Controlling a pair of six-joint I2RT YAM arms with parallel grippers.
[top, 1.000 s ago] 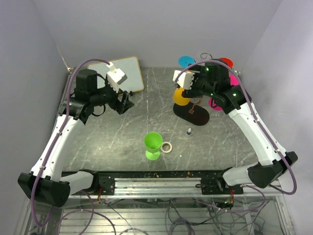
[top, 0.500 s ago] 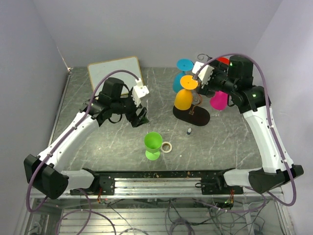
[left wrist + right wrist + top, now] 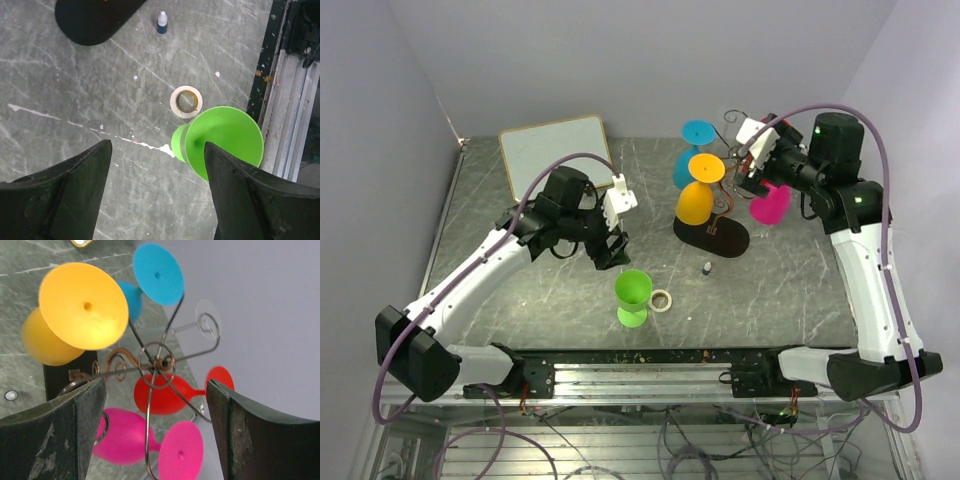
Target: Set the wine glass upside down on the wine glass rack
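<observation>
1. Likely the worst outcome: toppling the wine glass rack (image 3: 712,236), at 1 o'clock on the table (image 3: 770,290). Cause: a shove from the right gripper (image 3: 752,176), spread wide and empty at the rack's 2 o'clock, close in among the wire arms.
2. Next, shaking loose the glasses already hung: orange glass (image 3: 694,200), blue glass (image 3: 691,150), pink glass (image 3: 769,205), red glass (image 3: 162,394). Cause: jarring any arm while hooking on one more. Free hook hard to pick out among the curls.
3. Then tipping the green wine glass (image 3: 632,296), upright on its foot at 6 o'clock of the table, well apart from the rack. Cause: the left gripper (image 3: 611,250), jaws wide with nothing between them at the glass's 11 o'clock, clipping the rim on the way in. Probably a smooth bowl, and yet to be turned upside down, hence the risk of a drop under a weak pinch.
4. Dragging the tape roll (image 3: 662,300), just beside the foot at the glass's 3 o'clock, with a low finger.
5. Flicking over the small bottle (image 3: 707,268), between glass and rack, on a low carry.
6. No brand, label or writing readable anywhere; bottle too small to tell.
</observation>
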